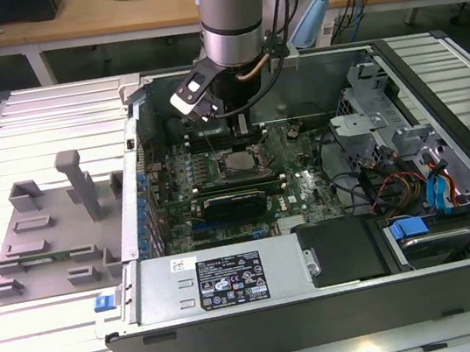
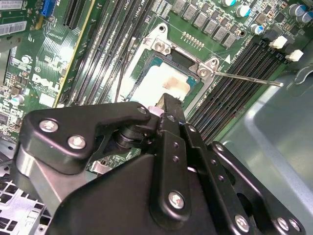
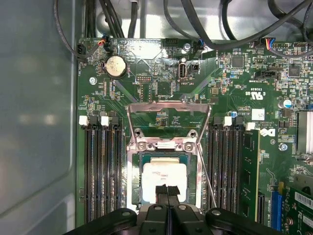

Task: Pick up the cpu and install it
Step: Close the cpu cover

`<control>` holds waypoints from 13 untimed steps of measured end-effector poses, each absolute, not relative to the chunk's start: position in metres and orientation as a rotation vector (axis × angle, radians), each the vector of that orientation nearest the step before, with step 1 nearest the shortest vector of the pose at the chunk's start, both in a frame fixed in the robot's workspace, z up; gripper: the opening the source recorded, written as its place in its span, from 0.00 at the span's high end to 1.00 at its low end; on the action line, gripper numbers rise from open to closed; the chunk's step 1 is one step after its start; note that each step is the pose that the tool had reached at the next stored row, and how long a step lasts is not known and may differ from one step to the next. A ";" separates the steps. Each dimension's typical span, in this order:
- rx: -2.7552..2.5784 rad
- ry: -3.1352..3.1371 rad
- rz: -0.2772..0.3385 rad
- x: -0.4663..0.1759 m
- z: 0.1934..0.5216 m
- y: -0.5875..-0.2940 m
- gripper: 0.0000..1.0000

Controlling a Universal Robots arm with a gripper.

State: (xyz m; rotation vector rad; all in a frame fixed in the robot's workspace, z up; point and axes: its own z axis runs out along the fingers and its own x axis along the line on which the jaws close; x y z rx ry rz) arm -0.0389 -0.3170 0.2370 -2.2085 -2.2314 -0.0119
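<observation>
The cpu (image 3: 164,172) is a small square chip with a pale silvery top, lying flat inside the dark socket frame (image 3: 134,171) on the green motherboard. It also shows in the second wrist view (image 2: 165,82) and the exterior view (image 1: 239,164). The socket's metal bracket (image 3: 168,110) is swung open and its thin lever (image 2: 249,78) sticks out to one side. My gripper (image 3: 167,189) hangs just above the cpu's edge with its two black fingers pressed together and nothing between them. The same shut fingertips show over the chip in the second wrist view (image 2: 164,102).
The arm (image 1: 230,26) reaches down into an open computer case (image 1: 436,102). Memory slots (image 3: 100,166) flank the socket. A grey plastic fixture (image 1: 48,230) lies outside the case at the exterior view's left. Drive bays with blue clips (image 1: 420,228) and cables fill the right.
</observation>
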 end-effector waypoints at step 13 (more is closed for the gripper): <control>-2.208 -2.231 -0.013 -0.039 0.280 -0.316 0.89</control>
